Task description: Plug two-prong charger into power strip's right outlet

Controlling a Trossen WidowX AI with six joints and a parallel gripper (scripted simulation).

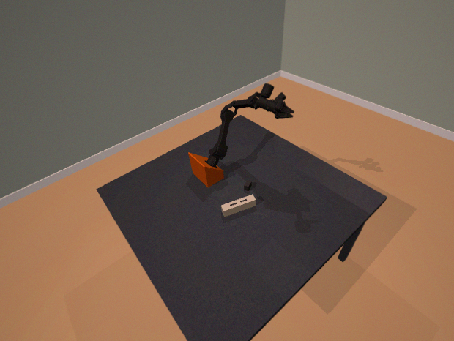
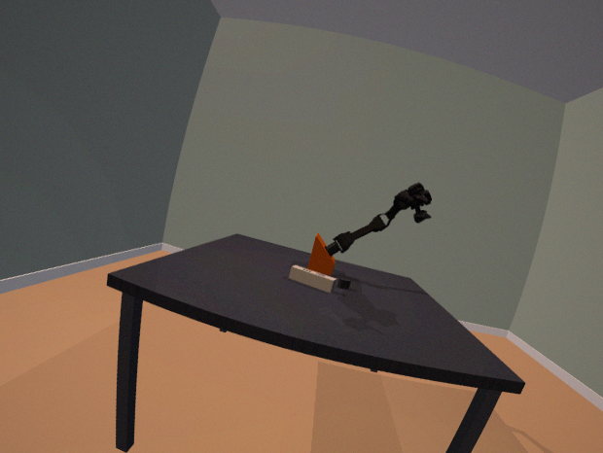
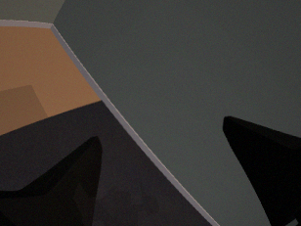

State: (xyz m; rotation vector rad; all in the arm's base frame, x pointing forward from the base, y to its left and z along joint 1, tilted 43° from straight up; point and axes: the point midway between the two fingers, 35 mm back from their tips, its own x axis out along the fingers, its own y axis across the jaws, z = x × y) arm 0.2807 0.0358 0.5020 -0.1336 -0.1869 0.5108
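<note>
The power strip (image 1: 240,208) (image 2: 311,279) is a long cream block on the dark table, with two dark outlet slots in its top face. The charger (image 1: 247,186) (image 2: 343,284) is a small dark block on the table, close to one end of the strip and apart from it. Its prongs are too small to make out. My gripper (image 1: 293,113) (image 2: 428,206) (image 3: 163,133) is open and empty, high above the table and well away from both. The wrist view shows only its two black fingers spread wide, with neither charger nor strip in sight.
An orange wedge-shaped mount (image 1: 200,171) (image 2: 320,258) carries the arm's base and stands behind the strip and charger. The dark table (image 1: 220,263) (image 2: 219,292) has open edges all round. The arm's shadow falls beside the charger. Walls stand beyond the table.
</note>
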